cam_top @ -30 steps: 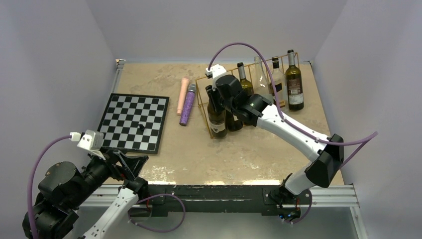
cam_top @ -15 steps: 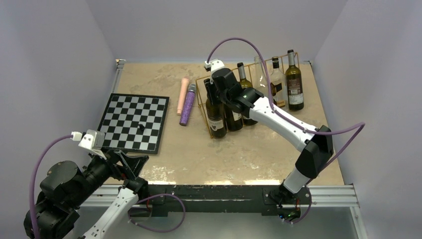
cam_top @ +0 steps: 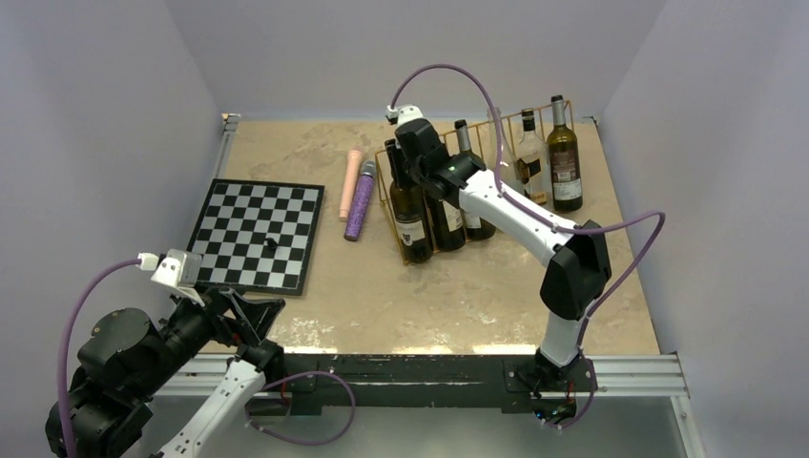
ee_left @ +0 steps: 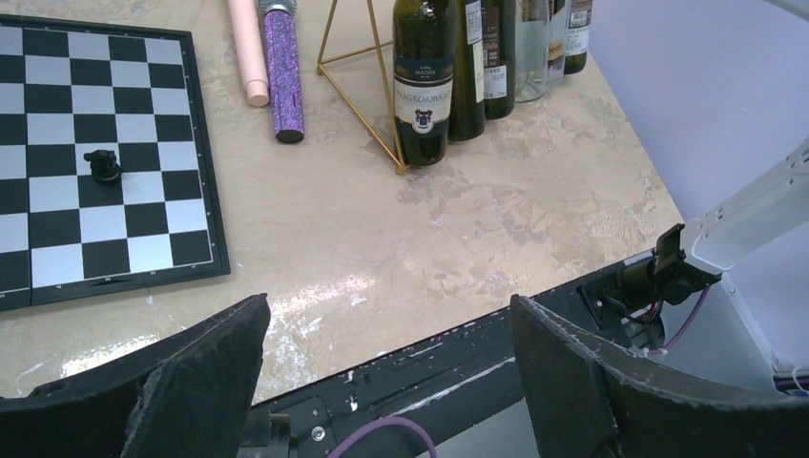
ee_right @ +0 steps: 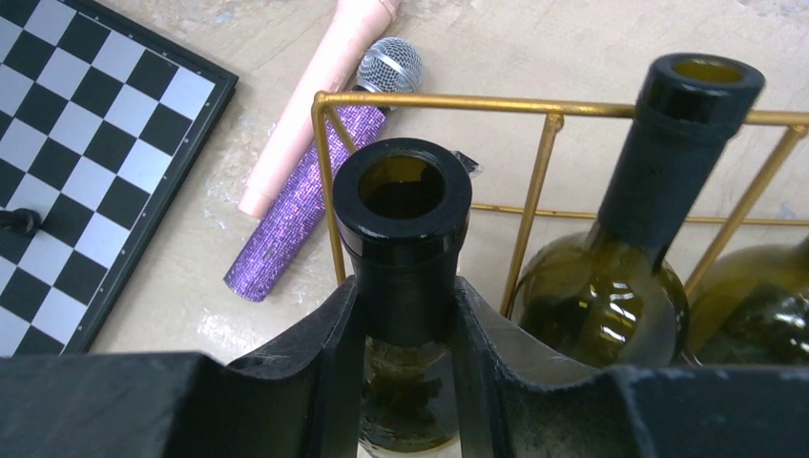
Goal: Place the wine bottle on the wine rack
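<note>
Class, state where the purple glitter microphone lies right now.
In the top external view the purple microphone lies mid-table, just left of the wine rack and right of the chessboard, alongside the pink tube.

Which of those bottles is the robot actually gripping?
The leftmost dark bottle, at the rack's left end: the right gripper pinches its neck; other bottles stand free.

i work in a robot lab cell: plain lavender walls (cam_top: 105,124) box in my table (cam_top: 477,286), with an aluminium rail (cam_top: 658,377) along its near edge.
</note>
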You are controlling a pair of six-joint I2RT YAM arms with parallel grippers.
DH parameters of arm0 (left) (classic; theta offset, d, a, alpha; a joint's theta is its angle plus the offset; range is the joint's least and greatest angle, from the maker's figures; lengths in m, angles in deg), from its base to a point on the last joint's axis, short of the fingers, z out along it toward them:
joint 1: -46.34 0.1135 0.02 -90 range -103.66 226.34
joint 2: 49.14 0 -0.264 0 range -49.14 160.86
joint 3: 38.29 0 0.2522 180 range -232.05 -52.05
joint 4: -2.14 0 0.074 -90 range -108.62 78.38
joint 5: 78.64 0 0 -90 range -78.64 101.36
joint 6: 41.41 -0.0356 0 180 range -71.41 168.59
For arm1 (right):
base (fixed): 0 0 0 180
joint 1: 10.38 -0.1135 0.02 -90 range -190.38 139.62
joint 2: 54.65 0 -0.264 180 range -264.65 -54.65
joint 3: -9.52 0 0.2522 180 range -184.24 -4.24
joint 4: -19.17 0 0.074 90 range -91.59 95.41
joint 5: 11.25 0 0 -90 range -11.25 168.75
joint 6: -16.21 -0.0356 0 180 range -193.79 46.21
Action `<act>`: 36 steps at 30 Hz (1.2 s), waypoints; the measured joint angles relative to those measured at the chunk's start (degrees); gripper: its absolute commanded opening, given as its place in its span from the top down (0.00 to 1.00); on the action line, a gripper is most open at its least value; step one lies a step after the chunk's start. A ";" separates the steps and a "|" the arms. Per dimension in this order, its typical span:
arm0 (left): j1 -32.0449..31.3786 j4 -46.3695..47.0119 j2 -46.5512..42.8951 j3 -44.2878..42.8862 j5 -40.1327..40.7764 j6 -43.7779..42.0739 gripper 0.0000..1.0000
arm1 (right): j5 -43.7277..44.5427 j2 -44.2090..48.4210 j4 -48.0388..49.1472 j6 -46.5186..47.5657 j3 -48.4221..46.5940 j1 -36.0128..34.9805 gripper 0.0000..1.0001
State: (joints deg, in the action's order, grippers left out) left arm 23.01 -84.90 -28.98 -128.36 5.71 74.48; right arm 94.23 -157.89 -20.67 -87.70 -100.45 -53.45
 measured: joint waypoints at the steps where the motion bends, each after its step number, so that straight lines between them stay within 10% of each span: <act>1: 0.00 -0.09 0.00 0.00 0.00 0.02 0.01 | 0.00 -0.83 -0.02 0.04 -0.72 0.04 0.93; 18: 0.00 -0.37 0.02 0.00 0.17 -0.02 0.01 | -0.11 -7.39 -0.66 -1.18 -6.34 0.68 0.40; 36: 0.00 -0.07 0.46 0.61 1.44 1.16 0.01 | -3.50 6.21 -7.98 -2.19 -5.44 0.26 0.18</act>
State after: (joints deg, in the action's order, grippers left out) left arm 23.01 -84.96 -28.52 -127.75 7.15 75.64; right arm 90.74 -151.69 -28.65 -89.89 -105.89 -53.19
